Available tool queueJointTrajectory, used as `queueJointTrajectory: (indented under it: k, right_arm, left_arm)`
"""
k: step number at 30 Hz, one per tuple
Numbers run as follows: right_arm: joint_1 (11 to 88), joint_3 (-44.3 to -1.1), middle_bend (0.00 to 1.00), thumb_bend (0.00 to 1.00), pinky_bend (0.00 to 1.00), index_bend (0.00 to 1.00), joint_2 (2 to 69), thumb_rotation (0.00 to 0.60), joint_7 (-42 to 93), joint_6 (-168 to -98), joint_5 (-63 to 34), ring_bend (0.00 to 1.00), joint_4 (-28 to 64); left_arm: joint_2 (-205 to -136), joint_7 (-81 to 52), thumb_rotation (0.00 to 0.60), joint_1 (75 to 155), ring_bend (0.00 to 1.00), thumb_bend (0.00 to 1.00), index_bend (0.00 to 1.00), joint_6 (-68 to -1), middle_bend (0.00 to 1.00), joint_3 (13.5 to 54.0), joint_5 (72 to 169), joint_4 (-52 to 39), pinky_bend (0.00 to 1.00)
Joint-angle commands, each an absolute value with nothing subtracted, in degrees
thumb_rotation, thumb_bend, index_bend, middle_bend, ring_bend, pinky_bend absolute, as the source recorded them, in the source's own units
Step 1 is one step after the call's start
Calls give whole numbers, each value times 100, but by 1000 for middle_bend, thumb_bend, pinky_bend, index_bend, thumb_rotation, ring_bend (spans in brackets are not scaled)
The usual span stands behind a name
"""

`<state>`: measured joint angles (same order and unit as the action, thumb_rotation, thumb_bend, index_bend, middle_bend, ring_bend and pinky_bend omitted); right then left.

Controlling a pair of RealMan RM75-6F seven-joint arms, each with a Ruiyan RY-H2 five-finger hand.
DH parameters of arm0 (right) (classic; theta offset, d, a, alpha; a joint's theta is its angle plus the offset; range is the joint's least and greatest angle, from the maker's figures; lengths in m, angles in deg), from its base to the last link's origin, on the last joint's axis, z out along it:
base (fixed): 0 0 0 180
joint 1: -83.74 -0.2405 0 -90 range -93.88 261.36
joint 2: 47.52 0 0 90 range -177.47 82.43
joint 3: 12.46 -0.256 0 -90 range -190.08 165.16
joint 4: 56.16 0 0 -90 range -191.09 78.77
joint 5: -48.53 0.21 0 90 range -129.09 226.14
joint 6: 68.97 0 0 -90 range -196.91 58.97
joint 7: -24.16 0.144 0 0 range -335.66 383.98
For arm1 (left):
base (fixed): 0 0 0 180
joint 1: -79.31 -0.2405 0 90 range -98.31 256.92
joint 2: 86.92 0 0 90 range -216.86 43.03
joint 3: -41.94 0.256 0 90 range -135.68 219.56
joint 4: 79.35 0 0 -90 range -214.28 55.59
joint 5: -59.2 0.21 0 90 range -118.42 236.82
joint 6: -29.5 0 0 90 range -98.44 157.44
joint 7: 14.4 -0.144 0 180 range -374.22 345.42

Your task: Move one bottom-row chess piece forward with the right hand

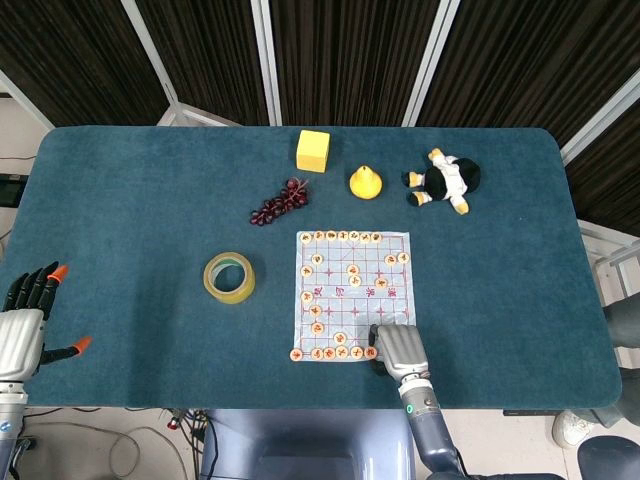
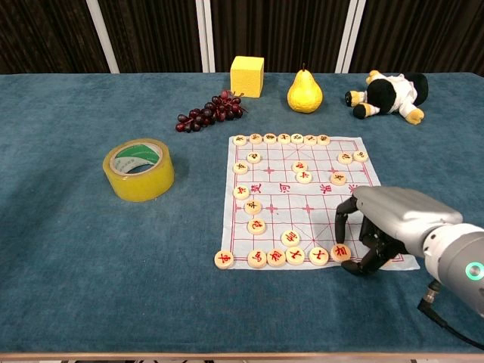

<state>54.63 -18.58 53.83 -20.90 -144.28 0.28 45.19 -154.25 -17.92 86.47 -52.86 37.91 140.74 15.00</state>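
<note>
A paper chess board (image 2: 302, 203) (image 1: 352, 292) lies on the blue table, with round tan pieces on it. Its bottom row (image 2: 276, 258) runs along the near edge. My right hand (image 2: 389, 223) (image 1: 398, 348) is at the board's near right corner. A finger and the thumb pinch the rightmost bottom-row piece (image 2: 341, 252), which sits just ahead of its neighbours. In the head view the hand covers little of that piece. My left hand (image 1: 25, 325) hovers past the table's near left corner, fingers spread, holding nothing.
A yellow tape roll (image 2: 139, 169) stands left of the board. Behind the board lie dark grapes (image 2: 209, 111), a yellow cube (image 2: 247, 76), a pear (image 2: 305, 92) and a black-and-white plush toy (image 2: 386, 94). Several pieces are scattered over the board's middle.
</note>
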Motion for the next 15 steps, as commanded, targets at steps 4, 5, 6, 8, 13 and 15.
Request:
queueJointTrajectory:
  k: [4,5,6,8,13,15]
  right_arm:
    - [5398,-2040,1000,369,1000,566,5186,600,-2153,-14496,6,1000,4791]
    - [5377,-2067,1000,369,1000,566,5153,600,-2187,-14500,17,1000,4842]
    - [5365,-2078,1000,369,1000,566,5137,600,-2212,-14501,30,1000,4872]
    - [5328,-2120,1000,369,1000,566,5110,600,-2272,-14489,117,1000,4973]
    - [5168,-2355,1000,369,982,566,5122,600,-2358,-14414,366,1000,5018]
    - [5088,-2458,1000,369,954,566,5146,600,-2387,-14367,479,1000,4983]
  left_arm:
    - [-15454,-1885,600,8644,0,0,0,-5266,0,3797,14021,1480,0]
    - [-15466,-1888,600,8642,0,0,0,-5279,0,3794,14025,1462,0]
    - [-15476,-1886,600,8639,0,0,0,-5293,0,3791,14029,1445,0]
    - [-15512,-1872,600,8623,0,0,0,-5338,0,3779,14026,1398,0]
    - [-15588,-1952,600,8623,0,0,0,-5371,0,3764,14016,1305,0]
    - [-15608,-1995,600,8619,0,0,0,-5381,0,3758,13998,1298,0]
